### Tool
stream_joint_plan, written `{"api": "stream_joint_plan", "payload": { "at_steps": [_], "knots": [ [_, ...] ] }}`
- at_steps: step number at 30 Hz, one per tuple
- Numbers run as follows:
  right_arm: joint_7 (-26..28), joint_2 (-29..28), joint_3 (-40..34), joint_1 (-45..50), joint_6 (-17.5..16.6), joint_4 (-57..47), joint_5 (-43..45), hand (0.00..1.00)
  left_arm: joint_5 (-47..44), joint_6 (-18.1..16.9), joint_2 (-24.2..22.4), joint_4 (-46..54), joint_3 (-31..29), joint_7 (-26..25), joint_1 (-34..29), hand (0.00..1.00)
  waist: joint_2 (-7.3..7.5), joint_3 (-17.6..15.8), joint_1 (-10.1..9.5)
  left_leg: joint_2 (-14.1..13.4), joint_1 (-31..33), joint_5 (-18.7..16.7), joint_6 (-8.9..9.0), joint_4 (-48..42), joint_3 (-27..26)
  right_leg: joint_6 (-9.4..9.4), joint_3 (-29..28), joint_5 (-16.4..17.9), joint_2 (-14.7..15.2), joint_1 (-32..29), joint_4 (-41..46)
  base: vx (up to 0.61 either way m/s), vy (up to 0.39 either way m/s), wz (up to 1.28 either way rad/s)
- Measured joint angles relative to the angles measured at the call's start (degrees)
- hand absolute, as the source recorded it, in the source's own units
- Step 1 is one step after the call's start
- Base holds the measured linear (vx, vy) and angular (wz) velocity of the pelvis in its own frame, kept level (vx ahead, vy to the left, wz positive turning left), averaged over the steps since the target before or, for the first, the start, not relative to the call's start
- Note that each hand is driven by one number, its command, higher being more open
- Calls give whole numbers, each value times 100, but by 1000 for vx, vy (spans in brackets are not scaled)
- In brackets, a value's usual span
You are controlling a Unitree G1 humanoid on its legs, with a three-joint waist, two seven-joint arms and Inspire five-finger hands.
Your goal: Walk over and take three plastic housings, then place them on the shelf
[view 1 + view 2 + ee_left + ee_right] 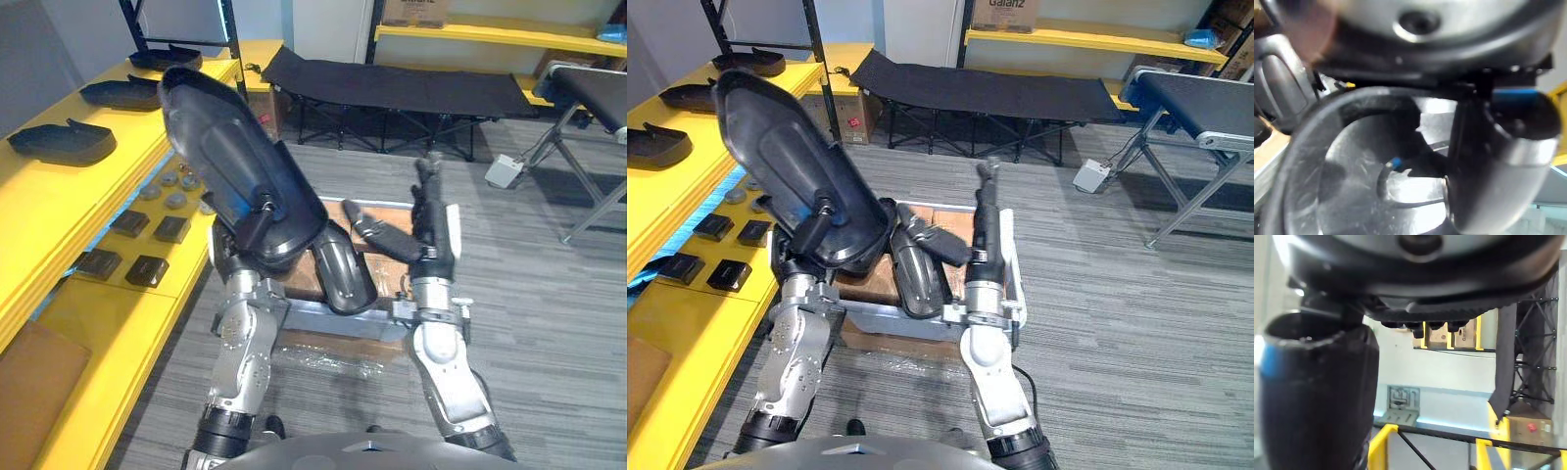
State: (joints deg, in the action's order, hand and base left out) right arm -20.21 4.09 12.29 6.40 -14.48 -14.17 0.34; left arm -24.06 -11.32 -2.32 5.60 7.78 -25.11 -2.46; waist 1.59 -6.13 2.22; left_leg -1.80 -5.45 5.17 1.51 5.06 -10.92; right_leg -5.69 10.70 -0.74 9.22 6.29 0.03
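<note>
Left hand holds one housing raised above the crate; right hand empty.
Eye views: the silver-rimmed crate (338,315) holds two dark, curved crate housings (343,276) on brown board (865,282). The held housing (220,147), a long glossy dark shell, tilts toward the yellow shelf (69,211); the left hand (258,220) grips its lower end. The right hand (432,220) is above the crate, fingers straight. Left wrist view: the hand is clamped on the shell's shiny inner face. Right wrist view: fingers uncurled, holding nothing.

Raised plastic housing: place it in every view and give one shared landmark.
Left eye view: raised plastic housing, upper left of centre, gripped by the left hand.
Right eye view: upper left.
Left wrist view: its hollow inside, lower left.
Right wrist view: the right hand instead.
Landmark: black folding cot behind, both eye views.
</note>
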Motion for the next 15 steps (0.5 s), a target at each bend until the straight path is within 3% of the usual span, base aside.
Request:
{"api": "stream_joint_plan", "payload": {
  "at_steps": [3, 8, 11, 15],
  "knots": [
    [353, -14, -519, 197, -347, -112, 686, 100, 585, -34, 11, 13, -446, -149, -234, 0, -1, 1, 45, -11, -1, -21, 14, -1, -24, -3, -10, -1, -9, -7, -2, 0, 0, -2],
    [1043, -49, -982, 584, -332, -133, 1651, 100, 1355, -168, 54, 129, -944, -369, -427, 0, -8, 2, 90, -51, 0, -47, 48, -1, -63, 2, -55, 4, -48, -21, -2, 5, -2, -4],
    [1229, -52, -1253, 868, -109, -109, 1802, 100, 1522, -380, 71, 262, -1074, -154, -502, 0, -35, 8, 89, -66, 5, -60, 61, -1, -87, 12, -87, 10, -63, -18, 3, 23, -4, -3],
    [1050, -199, -1556, 998, 387, 245, 1611, 100, 815, -521, 78, 701, -1044, 671, -731, 0, -91, 33, 121, -74, 1, -82, 59, 2, -118, 13, -132, 13, -66, -27, 2, 14, 4, -4]
  ]
}}
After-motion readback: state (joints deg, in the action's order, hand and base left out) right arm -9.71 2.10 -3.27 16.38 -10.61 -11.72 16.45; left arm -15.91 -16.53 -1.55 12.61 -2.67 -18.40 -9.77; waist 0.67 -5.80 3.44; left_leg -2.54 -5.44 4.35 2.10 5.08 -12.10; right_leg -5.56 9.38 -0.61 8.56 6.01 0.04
